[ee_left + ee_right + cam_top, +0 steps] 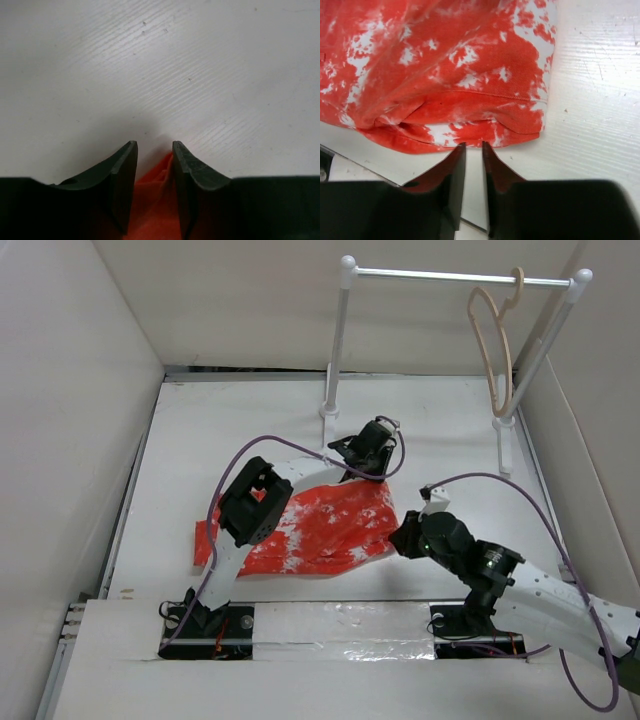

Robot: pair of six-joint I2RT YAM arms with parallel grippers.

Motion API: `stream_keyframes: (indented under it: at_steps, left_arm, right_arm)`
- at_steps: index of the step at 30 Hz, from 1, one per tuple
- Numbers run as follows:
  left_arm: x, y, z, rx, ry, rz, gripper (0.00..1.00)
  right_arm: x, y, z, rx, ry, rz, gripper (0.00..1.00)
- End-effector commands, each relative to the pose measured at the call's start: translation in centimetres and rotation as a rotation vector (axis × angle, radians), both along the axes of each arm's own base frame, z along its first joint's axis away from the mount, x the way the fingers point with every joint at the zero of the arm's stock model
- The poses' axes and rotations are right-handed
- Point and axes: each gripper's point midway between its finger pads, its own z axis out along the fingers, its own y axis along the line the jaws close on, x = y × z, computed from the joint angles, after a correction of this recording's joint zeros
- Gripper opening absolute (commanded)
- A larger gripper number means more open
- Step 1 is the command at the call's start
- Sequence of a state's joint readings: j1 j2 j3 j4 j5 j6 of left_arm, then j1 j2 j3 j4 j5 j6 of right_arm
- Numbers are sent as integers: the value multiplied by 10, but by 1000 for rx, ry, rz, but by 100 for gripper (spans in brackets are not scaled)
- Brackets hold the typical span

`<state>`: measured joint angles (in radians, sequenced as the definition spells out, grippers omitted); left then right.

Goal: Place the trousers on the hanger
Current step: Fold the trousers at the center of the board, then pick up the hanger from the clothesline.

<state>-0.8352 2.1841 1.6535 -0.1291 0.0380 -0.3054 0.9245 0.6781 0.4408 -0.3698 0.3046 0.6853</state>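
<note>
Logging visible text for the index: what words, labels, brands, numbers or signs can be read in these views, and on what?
None can be read.
The trousers carry only white blotches, with no print or tag in view.
The hanger, the rail and the table show no marks.
Small parts on the left arm's base are too tiny to tell whether they bear lettering.

No readable text, no labels, no brand marks, no numbers, no signs in any of the three views
</note>
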Motion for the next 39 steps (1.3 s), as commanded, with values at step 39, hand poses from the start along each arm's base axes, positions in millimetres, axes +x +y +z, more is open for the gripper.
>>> stream_keyframes:
  at_steps: [39]
  left_arm:
    - [-174,60,25,-346,13,146,30]
  right_arm:
    - [115,15,53,124,-152,-3,38]
